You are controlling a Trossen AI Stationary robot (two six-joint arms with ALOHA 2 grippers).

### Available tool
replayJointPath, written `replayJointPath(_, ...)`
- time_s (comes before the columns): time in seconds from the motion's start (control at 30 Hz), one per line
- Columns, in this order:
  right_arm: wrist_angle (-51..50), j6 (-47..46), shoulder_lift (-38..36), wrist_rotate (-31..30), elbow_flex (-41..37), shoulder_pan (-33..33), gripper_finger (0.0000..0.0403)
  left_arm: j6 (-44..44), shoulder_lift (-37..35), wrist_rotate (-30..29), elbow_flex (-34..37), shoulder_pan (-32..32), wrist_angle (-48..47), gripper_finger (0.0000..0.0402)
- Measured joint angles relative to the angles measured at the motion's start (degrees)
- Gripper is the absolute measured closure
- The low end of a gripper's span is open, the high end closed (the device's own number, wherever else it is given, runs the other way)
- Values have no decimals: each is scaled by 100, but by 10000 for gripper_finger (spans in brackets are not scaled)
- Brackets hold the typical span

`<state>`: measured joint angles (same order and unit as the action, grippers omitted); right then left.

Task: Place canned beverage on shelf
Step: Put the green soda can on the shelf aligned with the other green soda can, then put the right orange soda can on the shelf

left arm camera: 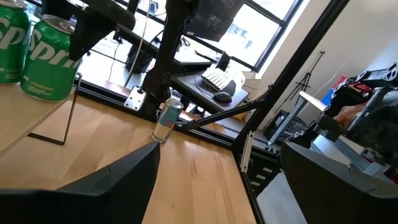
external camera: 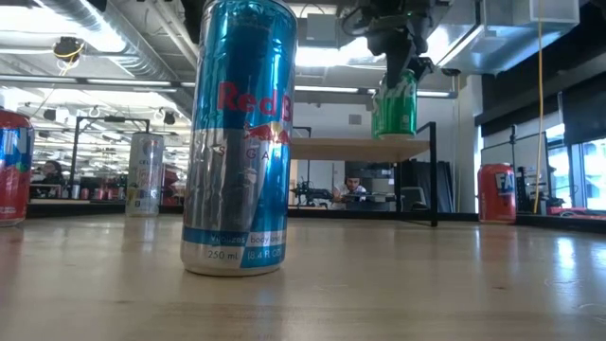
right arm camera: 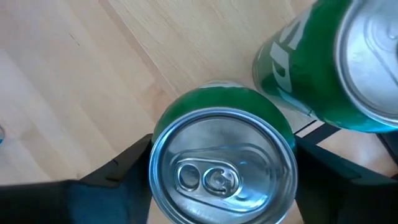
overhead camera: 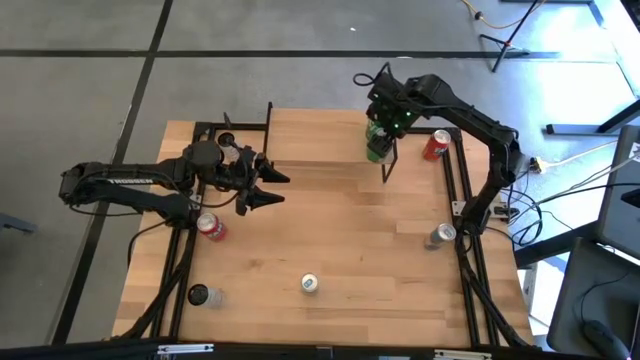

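— Currently, what does the right gripper [overhead camera: 382, 136] grasp?

— A green can [right arm camera: 222, 163], clamped between its fingers and standing upright on the shelf [external camera: 365, 147]; the low view shows its base resting on the plank. A second green can [right arm camera: 336, 68] stands just beside it.

— And the left gripper [overhead camera: 268, 188]?

— Fingers spread, grasping nothing, well apart from the shelf. A red can [overhead camera: 211, 228] lies near that arm.

Shelf [overhead camera: 330, 140] at table's [overhead camera: 350, 240] far edge. On its right end, one can [right arm camera: 339, 62], apparently just beside the second can [right arm camera: 222, 163] standing there between right gripper's fingers. Left gripper [overhead camera: 268, 187] over table's left side.
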<state>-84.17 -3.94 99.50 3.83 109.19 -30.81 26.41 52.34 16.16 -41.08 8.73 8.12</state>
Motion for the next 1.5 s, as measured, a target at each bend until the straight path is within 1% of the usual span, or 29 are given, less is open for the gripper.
replayJointPath(0.1, 60, 65, 21, -86, -19, 7, 43, 27, 0, 53, 0, 0, 0, 75)
replayJointPath(0.17, 108, 109, 26, -114, -24, 0, 19, 29, 1, 115, 0, -1, 0, 75)
replayJointPath(0.23, 126, 152, 24, -119, -22, 0, 24, 31, 0, 125, 0, 0, 0, 75)
replayJointPath(0.33, 75, 270, 24, -110, 51, 0, 48, 33, 1, 127, 0, 0, 0, 75)
replayJointPath(0.5, -213, 316, 20, -113, 550, 2, 76, 35, 2, 133, 0, 0, 0, 75)
replayJointPath(0.7, -590, 283, -1, -485, 1388, 2, 84, 42, 0, 133, 0, 0, 0, 75)
replayJointPath(0.83, -589, 109, -329, -664, 1468, 2, 84, 42, 1, 131, 0, 0, 0, 75)
replayJointPath(0.9, -577, -17, -560, -972, 1332, -70, 84, 42, 1, 131, 0, 0, 0, 75)
replayJointPath(1.03, -589, -233, -997, -1222, 862, -491, 84, 42, 2, 129, 0, 0, 0, 75)
replayJointPath(1.2, -593, -503, -1456, -1471, 12, -1333, 84, 19, 2, 122, 0, 0, 0, 75)
replayJointPath(1.37, -542, -935, -1567, -1541, -948, -1990, 84, 4, 2, 101, 0, 0, 0, 75)
replayJointPath(1.43, -479, -954, -1567, -1577, -1305, -2081, 84, 2, 2, 98, 0, 0, 0, 75)
replayJointPath(1.5, -326, -957, -1549, -1774, -1685, -2111, 84, 2, 2, 99, 0, 0, 0, 75)
